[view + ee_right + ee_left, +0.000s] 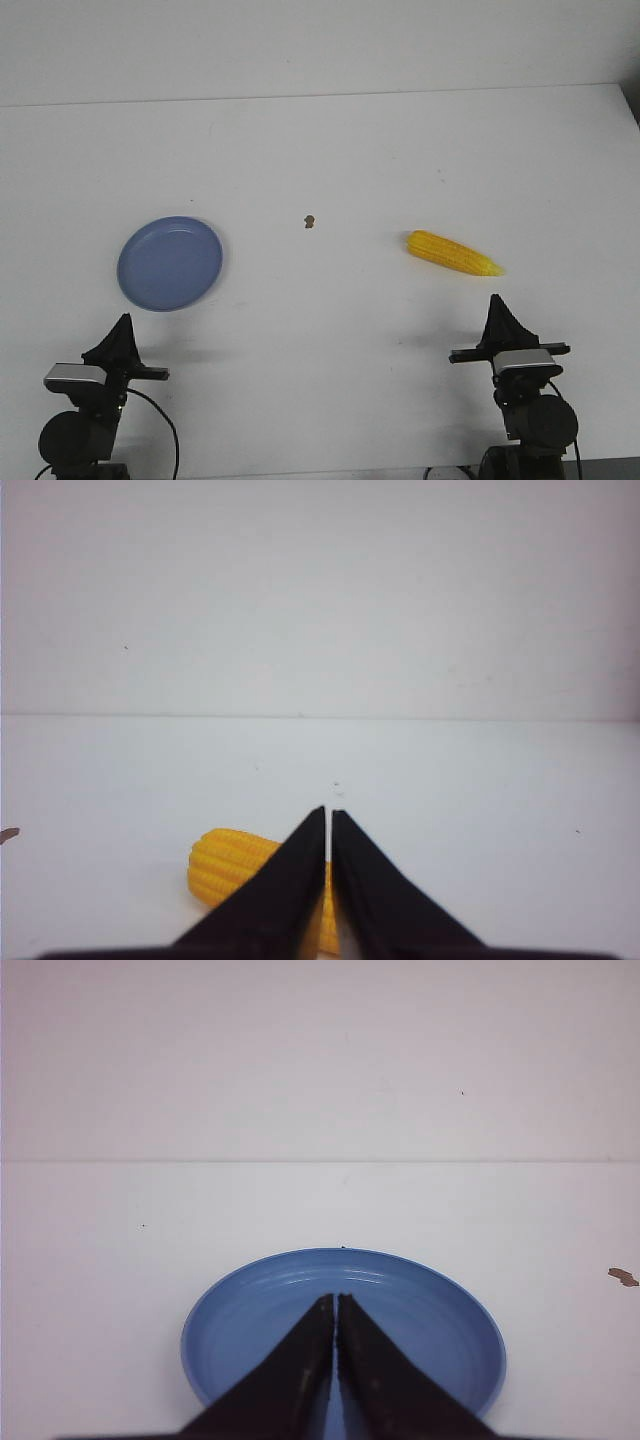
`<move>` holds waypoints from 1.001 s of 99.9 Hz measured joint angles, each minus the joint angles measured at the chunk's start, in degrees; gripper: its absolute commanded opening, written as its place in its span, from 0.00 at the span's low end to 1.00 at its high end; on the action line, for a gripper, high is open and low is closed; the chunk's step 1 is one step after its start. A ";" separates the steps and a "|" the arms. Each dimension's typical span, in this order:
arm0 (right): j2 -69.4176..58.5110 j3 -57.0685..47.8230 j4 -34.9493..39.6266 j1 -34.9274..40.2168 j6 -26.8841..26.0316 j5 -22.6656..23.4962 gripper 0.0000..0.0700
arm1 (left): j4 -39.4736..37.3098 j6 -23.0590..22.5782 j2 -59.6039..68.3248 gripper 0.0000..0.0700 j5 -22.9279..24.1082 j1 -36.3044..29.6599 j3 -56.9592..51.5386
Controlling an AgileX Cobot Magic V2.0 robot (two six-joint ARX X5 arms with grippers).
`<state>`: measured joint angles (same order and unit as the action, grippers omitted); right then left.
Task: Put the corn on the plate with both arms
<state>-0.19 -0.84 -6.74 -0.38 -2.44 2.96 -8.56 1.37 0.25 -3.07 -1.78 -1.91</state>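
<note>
The yellow corn (453,253) lies on the white table at the right, its pointed end toward the right. The blue plate (170,263) sits at the left and holds nothing. My left gripper (122,322) is shut and empty, just short of the plate's near rim; in the left wrist view the plate (420,1310) lies behind its closed tips (335,1299). My right gripper (496,301) is shut and empty, a little nearer to me than the corn's pointed end. In the right wrist view the corn (230,865) is partly hidden behind the closed tips (328,811).
A tiny brown speck (310,221) lies on the table between plate and corn; it also shows in the left wrist view (622,1277). The table's far edge (320,95) meets a white wall.
</note>
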 measured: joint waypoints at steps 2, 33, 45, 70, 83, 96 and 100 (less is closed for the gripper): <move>0.00 0.00 0.00 0.00 0.00 0.00 0.03 | 0.00 0.00 0.00 0.02 0.00 0.00 0.00; 0.00 0.00 -0.02 0.00 0.00 0.00 0.03 | 0.00 0.00 0.00 0.02 0.00 0.00 0.00; 0.00 0.00 0.00 0.00 0.00 0.00 0.03 | 0.00 0.00 0.00 0.02 0.00 0.00 0.00; 0.00 0.00 0.00 0.00 0.02 0.00 0.03 | -0.09 0.00 0.00 0.02 0.00 0.00 0.00; 0.00 0.00 -3.39 0.00 -0.15 -0.02 0.03 | 0.22 0.02 0.00 0.02 0.00 0.00 -0.11; 0.02 -0.46 -6.43 0.00 -2.38 -0.02 0.03 | 3.13 0.52 0.35 0.02 0.00 0.00 -2.73; 0.02 -1.11 -5.25 0.00 -3.28 -0.04 0.03 | 4.11 0.87 0.76 0.02 0.00 0.00 -4.57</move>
<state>-0.16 -1.96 -11.99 -0.38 -5.72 2.92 -4.45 2.24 1.02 -3.07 -1.78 -6.48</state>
